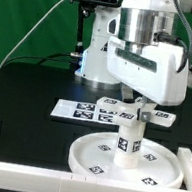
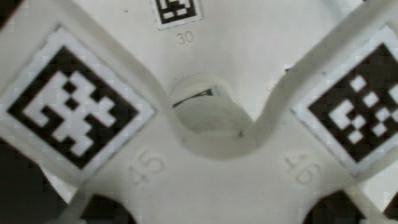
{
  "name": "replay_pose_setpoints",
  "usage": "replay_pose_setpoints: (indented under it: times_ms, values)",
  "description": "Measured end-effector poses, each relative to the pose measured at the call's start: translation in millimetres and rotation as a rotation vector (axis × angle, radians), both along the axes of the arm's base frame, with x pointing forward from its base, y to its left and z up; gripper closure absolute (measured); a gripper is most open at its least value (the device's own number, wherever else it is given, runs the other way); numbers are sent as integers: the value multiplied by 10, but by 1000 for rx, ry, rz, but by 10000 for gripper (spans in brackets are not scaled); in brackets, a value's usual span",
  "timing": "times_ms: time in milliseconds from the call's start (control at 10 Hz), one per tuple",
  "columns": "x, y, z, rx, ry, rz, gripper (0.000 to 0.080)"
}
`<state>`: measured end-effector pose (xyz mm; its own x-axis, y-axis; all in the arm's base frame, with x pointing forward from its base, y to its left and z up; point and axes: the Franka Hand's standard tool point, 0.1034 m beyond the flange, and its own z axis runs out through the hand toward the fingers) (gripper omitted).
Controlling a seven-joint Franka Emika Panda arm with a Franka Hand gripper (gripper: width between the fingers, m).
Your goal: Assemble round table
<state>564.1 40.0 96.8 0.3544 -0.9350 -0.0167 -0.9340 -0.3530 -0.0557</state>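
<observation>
Holding the cross-shaped base in our gripper, jaws closed on it, we hover directly above the short leg standing upright on the round disc, apparently turning the base, already on the leg's top, to screw it on.

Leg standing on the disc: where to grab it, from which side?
Probably the leg mid-height, across its round wall, coming in level from the side. It stands upright at the centre of the disc, and the cross sits over its top, so a straight-down approach looks blocked.
</observation>
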Motion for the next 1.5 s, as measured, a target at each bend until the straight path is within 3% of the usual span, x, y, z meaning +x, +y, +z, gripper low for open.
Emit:
replay_pose_setpoints:
  times_ms: [500, 800, 1000, 1100, 1200, 1500]
  values:
    - [7, 3, -2, 71, 19, -661, 356]
    - [3, 2, -1, 85, 6, -885, 356]
    - [0, 3, -1, 87, 6, -861, 356]
    - [-14, 21, 17, 82, 18, -784, 246]
    - [-24, 54, 96, 89, 39, -692, 180]
    - [47, 61, 400, 107, -5, -358, 155]
